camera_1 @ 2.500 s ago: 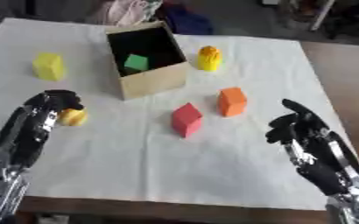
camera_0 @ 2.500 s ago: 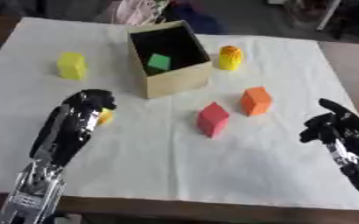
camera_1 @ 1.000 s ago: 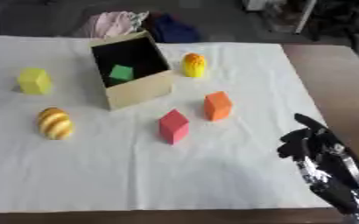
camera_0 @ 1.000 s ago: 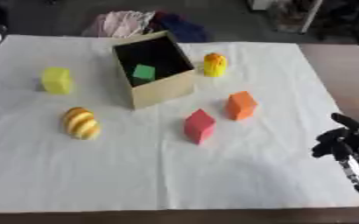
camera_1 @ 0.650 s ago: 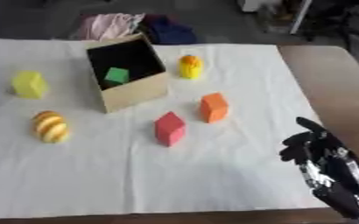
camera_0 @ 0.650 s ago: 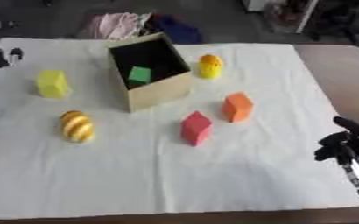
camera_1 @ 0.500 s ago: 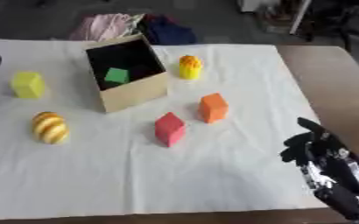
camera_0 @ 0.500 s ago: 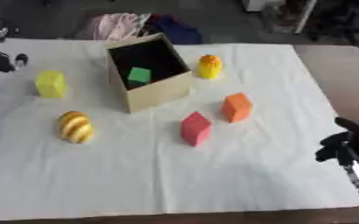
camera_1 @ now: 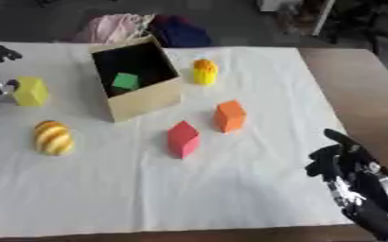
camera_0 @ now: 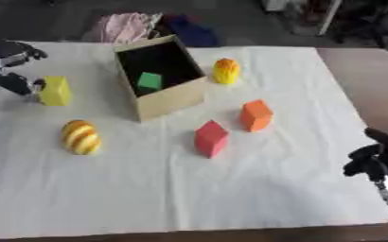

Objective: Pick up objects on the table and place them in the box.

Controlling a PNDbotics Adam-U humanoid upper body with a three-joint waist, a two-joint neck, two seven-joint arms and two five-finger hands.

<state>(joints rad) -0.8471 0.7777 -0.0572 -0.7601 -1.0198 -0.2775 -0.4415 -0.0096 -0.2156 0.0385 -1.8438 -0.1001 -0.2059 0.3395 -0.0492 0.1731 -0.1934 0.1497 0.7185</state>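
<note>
Left eye view shows my left robot hand [camera_0: 11, 71] at the surface's left edge, just beside the yellow block [camera_0: 55, 90]; I cannot tell whether its fingers touch the block or how they are set. Nearer me along that side lies a striped yellow egg [camera_0: 81, 137] on the white cloth [camera_0: 172, 189]. Toward the far middle stands the box [camera_0: 161, 78], upright so its opening faces up, with a green cube [camera_0: 149, 81] inside. Right of the box, near the far edge, sits a yellow-orange piece [camera_0: 224, 70] I cannot make out further. In the middle of the surface a red block [camera_0: 210, 138] and an orange block [camera_0: 256, 115] stand near each other, not touching. My right robot hand [camera_1: 352, 177] hangs at the near right corner, fingers relaxed, holding nothing.
</note>
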